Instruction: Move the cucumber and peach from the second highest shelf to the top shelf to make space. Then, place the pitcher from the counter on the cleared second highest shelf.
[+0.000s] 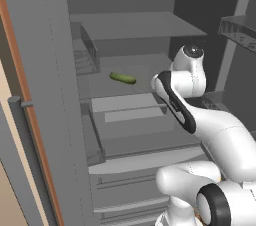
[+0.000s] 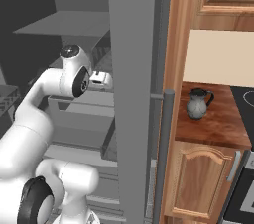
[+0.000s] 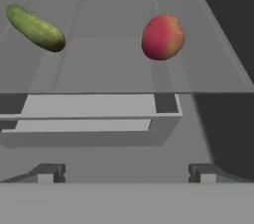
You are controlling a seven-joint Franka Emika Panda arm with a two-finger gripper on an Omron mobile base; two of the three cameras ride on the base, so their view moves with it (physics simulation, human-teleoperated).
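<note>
Claw (image 3: 126,173): fingers spread wide, holding nothing, touching nothing.
Peach (image 3: 162,37): on shelf ahead, slightly right of claw.
Cucumber (image 3: 35,28): same shelf, ahead and left.

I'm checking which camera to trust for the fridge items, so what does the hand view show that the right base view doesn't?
Hand view alone: the cucumber and the peach lying apart on a grey fridge shelf, with the open gripper low in front of it. Right base view alone: the pitcher standing on the counter. Both: the grey fridge interior.
</note>
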